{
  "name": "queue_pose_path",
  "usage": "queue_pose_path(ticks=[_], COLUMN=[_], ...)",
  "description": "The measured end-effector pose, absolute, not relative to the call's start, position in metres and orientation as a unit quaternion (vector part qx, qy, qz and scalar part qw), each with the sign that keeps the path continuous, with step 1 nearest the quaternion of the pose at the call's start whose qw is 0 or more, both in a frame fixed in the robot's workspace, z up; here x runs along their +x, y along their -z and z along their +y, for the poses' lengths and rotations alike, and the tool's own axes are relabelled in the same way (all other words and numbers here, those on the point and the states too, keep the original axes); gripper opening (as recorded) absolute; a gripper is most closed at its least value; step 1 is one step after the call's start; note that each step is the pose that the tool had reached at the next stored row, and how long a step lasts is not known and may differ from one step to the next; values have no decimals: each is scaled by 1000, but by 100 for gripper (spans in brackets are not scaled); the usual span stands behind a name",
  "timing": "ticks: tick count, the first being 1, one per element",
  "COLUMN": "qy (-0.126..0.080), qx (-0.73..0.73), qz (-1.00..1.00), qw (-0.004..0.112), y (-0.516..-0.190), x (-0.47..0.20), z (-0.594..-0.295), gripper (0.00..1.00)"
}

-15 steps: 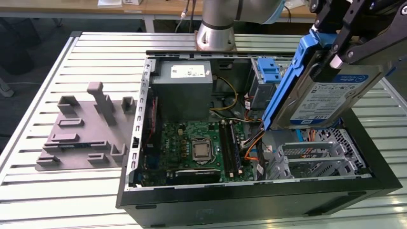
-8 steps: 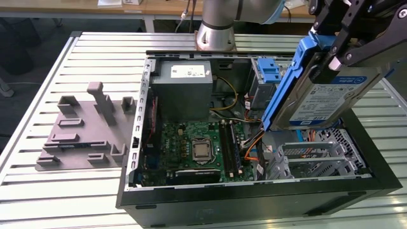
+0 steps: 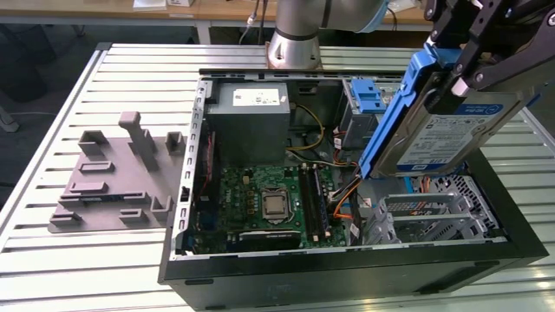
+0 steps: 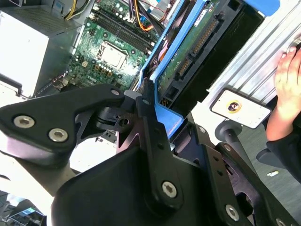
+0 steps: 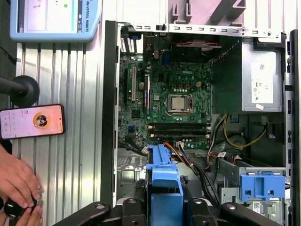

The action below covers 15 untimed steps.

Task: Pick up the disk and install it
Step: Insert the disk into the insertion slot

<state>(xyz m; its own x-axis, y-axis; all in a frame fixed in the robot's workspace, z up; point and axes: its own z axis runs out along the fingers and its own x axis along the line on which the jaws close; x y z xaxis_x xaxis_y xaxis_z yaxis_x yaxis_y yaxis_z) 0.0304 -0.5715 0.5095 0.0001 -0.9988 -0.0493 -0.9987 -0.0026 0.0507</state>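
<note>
The disk (image 3: 440, 142) carries a white-and-blue printed label (image 3: 461, 127).

Open computer case (image 5: 109, 117) on a slatted metal table (image 5: 80, 155), green motherboard (image 5: 169, 99) at its middle, grey power supply (image 5: 261, 80) in one corner, blue-railed disk (image 5: 163, 172) clasped in the black gripper (image 5: 164, 207) over the case, phone (image 5: 32, 121) and a person's hand (image 5: 16, 181) on the table beside it.

The disk (image 3: 451, 133), a silver-metal hard drive with a white-and-blue label and blue plastic side rails, is clamped in the gripper (image 3: 461, 75) and tilted steeply. It hangs above the metal drive cage (image 3: 433, 214) of the open computer case (image 3: 347, 263). Its green circuit-board underside faces the second wrist view.
</note>
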Motion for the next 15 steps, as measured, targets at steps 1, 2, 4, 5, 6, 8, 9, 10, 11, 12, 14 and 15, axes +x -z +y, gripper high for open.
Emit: queue_pose_path(ticks=[1, 2, 4, 5, 6, 8, 9, 10, 11, 12, 14, 15], qy=[35, 35, 35, 35, 35, 35, 35, 35, 35, 35, 35, 35], qx=[707, 707, 707, 707, 707, 707, 707, 707, 707, 707, 707, 707], qz=[-706, -706, -706, -706, -706, -706, -706, -706, -706, -706, -706, -706], qw=[0, 0, 0, 0, 0, 1, 1, 0, 1, 1, 0, 0], y=[-509, -509, -508, -508, -508, -507, -507, -506, -506, -506, -505, -505], x=[30, 30, 31, 31, 31, 32, 32, 33, 33, 33, 33, 34], z=[-572, -572, -573, -574, -574, -574, -574, -574, -574, -574, -574, -574], gripper=[36, 36, 36, 36, 36, 36, 36, 36, 36, 36, 36, 36])
